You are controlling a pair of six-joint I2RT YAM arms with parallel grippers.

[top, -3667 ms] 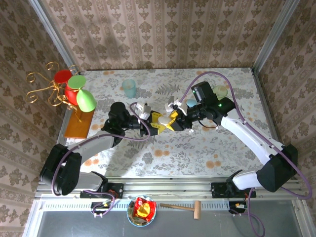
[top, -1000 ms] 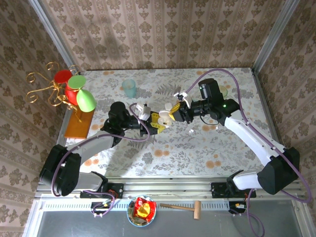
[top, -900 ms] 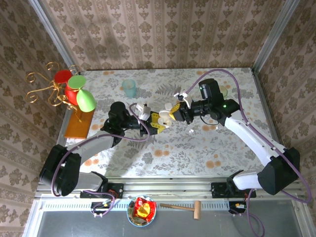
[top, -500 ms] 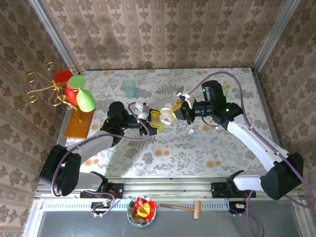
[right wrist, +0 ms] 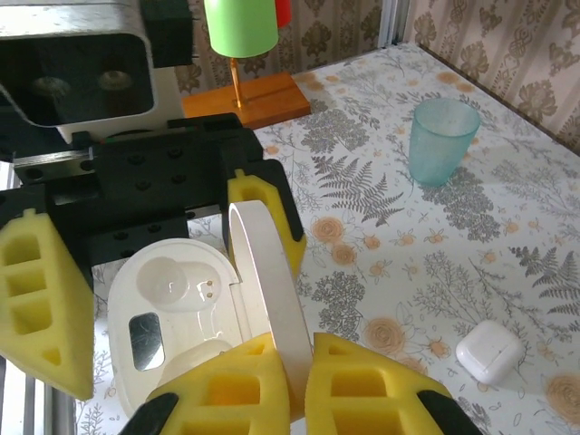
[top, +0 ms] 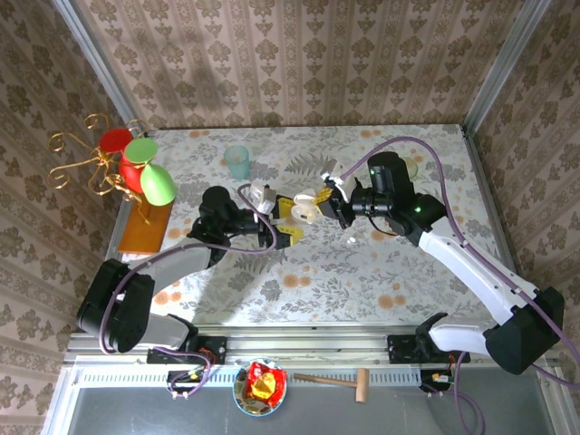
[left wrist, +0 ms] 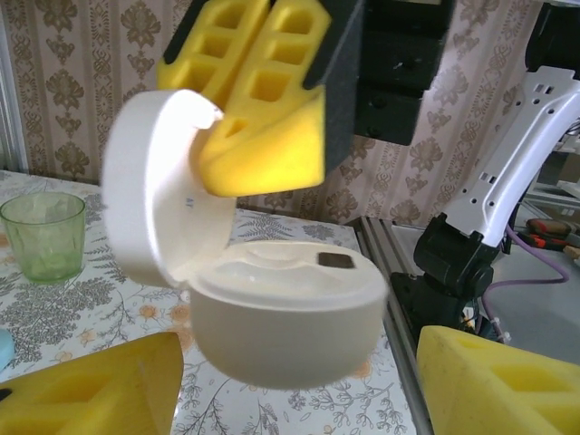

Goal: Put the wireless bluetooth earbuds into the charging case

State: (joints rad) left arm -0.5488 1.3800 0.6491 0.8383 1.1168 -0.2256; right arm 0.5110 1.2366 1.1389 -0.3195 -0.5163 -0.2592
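The left arm stretches from the worktop's near left corner toward its middle. Its hand (top: 288,223) is spread, with yellow pads flanking the charging case (left wrist: 281,317). The case hangs above the worktop's middle, mouth up, its lid (right wrist: 267,281) standing upright on its hinge. One well (right wrist: 172,281) shows two metal contacts (right wrist: 207,290). The right hand (top: 319,207) pinches that lid, its arm bent in from the right. A tiny whitish earbud (top: 352,240) lies on the worktop just nearward, its axis too small to tell.

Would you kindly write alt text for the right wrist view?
An open white charging case is pinched by its raised lid between the right gripper's yellow fingers, while the left gripper stands open around its base. A teal cup stands behind.
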